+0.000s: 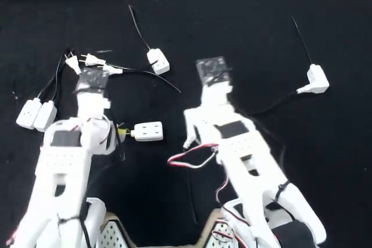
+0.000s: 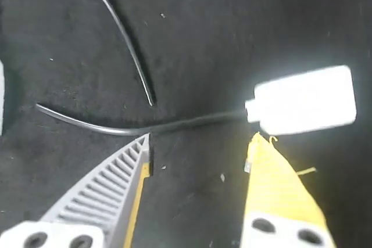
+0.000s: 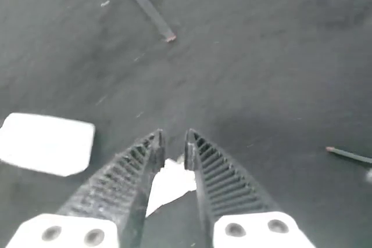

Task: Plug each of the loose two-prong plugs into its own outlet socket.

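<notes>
The left tool (image 2: pixel 201 139) is spread wide, its ribbed grey finger (image 2: pixel 119 181) and yellow finger (image 2: pixel 276 184) pinching nothing. A white outlet block (image 2: pixel 305 100) lies on the black tabletop (image 2: pixel 232 21) at the right of that wrist frame, just past the yellow tip. Its black cord (image 2: pixel 174 125) runs across the gap in front of both tips. In the high view this tool (image 1: pixel 92 79) sits at upper left, with three loose two-prong plugs (image 1: pixel 92 59) just above it and a pair of white sockets (image 1: pixel 36 114) near the left edge. A white outlet block (image 1: pixel 147 131) lies beside the left arm, left of centre. The right tool (image 1: pixel 212 69) sits at upper centre. In its wrist view its fingers (image 3: pixel 125 184) are parted by only a narrow slot, with nothing gripped at the tips. A corded white block (image 1: pixel 158 61) lies near it to the left, and a white outlet block with a plug (image 1: pixel 315 81) in it lies well apart at the right.
</notes>
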Action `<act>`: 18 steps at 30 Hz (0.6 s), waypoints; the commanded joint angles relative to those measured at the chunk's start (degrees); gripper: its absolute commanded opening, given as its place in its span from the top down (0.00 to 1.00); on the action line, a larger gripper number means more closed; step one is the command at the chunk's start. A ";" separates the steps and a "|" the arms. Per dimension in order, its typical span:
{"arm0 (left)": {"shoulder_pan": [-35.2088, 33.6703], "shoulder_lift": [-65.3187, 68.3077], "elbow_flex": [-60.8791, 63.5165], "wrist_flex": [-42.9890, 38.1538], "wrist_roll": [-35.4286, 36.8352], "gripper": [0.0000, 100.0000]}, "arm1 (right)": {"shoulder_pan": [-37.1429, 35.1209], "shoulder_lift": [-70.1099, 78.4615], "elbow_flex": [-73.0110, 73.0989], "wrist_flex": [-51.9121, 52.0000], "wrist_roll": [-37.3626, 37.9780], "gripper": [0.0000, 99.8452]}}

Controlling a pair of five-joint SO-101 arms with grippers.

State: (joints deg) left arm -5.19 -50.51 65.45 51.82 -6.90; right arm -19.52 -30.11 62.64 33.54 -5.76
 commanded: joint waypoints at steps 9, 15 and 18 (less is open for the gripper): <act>-0.22 -12.31 13.05 -11.25 5.71 0.73 | -2.90 0.22 -13.67 18.46 -0.09 0.92; -0.22 -12.57 15.43 -14.59 8.79 0.73 | -2.90 0.22 -14.90 30.24 2.81 0.87; -0.04 -12.75 17.63 -18.02 8.97 0.73 | -3.08 0.22 -9.45 27.16 2.64 0.80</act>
State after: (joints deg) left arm -5.19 -62.20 82.86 36.62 1.19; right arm -21.80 -30.02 50.77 62.29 -3.74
